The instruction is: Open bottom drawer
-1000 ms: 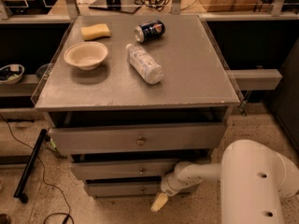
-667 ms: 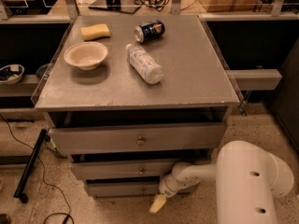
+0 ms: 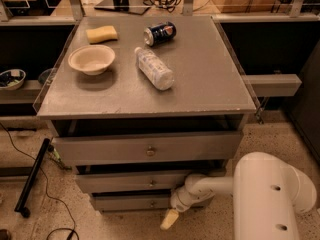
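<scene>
The bottom drawer (image 3: pixel 130 203) is the lowest, narrowest grey front of the cabinet, with a small round knob (image 3: pixel 152 203) at its centre. It sits further back than the two fronts above it. My gripper (image 3: pixel 169 219) hangs at the end of the white arm (image 3: pixel 210 186), just in front of the bottom drawer's right part. It is right of and below the knob, and its pale yellow tip points down-left toward the floor. Nothing shows in it.
The middle drawer (image 3: pixel 125 181) and top drawer (image 3: pixel 100 149) stand above. On the cabinet top (image 3: pixel 210 74) lie a bowl (image 3: pixel 91 59), a sponge (image 3: pixel 102 34), a can (image 3: pixel 160 33) and a plastic bottle (image 3: pixel 154 68). A black bar (image 3: pixel 32 176) and cables lie on the floor at left.
The arm's big white link has shifted slightly sideways. The gripper stays at about the same spot by the bottom drawer, and the drawers look unchanged.
</scene>
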`<action>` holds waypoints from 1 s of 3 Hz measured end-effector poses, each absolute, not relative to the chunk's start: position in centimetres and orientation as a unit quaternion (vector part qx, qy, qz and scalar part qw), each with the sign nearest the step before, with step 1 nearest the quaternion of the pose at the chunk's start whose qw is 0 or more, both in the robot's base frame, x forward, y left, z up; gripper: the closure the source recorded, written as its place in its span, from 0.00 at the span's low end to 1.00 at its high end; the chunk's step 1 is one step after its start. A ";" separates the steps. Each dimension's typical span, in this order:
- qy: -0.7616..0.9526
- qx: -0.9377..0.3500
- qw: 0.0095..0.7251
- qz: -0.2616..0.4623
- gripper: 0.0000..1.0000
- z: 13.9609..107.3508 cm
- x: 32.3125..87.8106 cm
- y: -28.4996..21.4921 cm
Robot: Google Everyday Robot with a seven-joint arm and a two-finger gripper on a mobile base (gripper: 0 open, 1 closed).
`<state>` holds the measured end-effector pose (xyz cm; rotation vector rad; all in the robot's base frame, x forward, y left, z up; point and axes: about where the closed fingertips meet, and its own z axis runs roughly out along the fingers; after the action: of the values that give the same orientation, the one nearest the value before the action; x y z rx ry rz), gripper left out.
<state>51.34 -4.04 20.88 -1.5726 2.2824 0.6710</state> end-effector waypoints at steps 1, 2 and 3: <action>0.785 -0.550 0.132 0.253 0.00 21.3 48.9 -5.0; 0.778 -0.545 0.132 0.282 0.00 22.7 44.9 -7.4; 0.779 -0.546 0.135 0.278 0.00 22.8 44.9 -7.4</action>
<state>44.94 -7.40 22.75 -1.5805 2.2572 0.8051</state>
